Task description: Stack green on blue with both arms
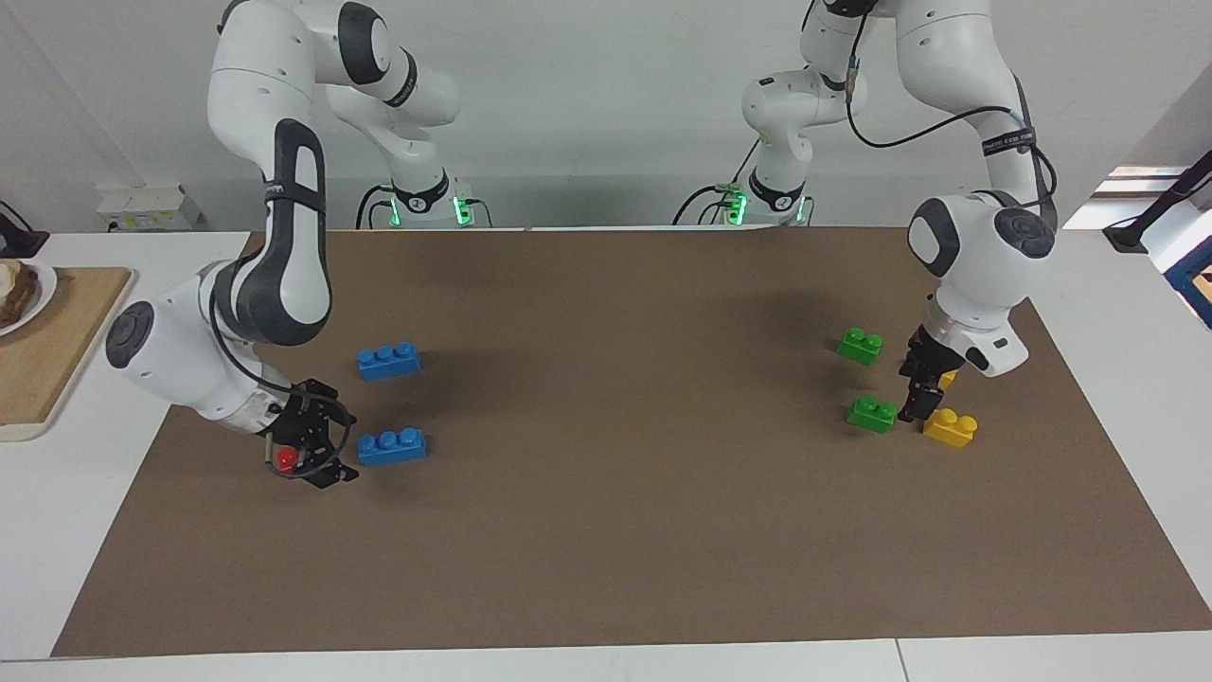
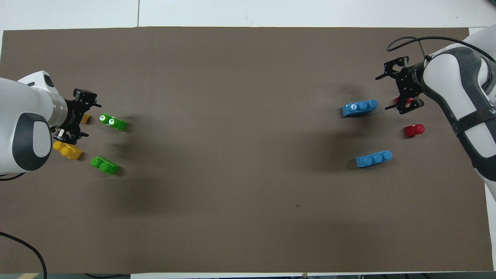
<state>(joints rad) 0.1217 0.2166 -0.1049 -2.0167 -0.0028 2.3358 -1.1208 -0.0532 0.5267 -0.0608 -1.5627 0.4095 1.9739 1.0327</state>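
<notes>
Two green bricks lie toward the left arm's end: one nearer the robots (image 1: pixel 860 345) (image 2: pixel 104 165), one farther (image 1: pixel 871 414) (image 2: pixel 113 122). Two blue bricks lie toward the right arm's end: one nearer (image 1: pixel 388 360) (image 2: pixel 374 159), one farther (image 1: pixel 391 447) (image 2: pixel 359 108). My left gripper (image 1: pixel 920 407) (image 2: pixel 83 116) hangs low beside the farther green brick, open and empty. My right gripper (image 1: pixel 347 447) (image 2: pixel 387 92) is low beside the farther blue brick, open, over a red brick (image 1: pixel 286 459) (image 2: pixel 403 101).
A yellow brick (image 1: pixel 950 426) (image 2: pixel 68 150) lies beside the left gripper, and another (image 1: pixel 948 379) (image 2: pixel 86 119) is partly hidden under it. A second red brick (image 2: pixel 414 130) lies by the right arm. A wooden board (image 1: pixel 38 350) sits off the mat at the right arm's end.
</notes>
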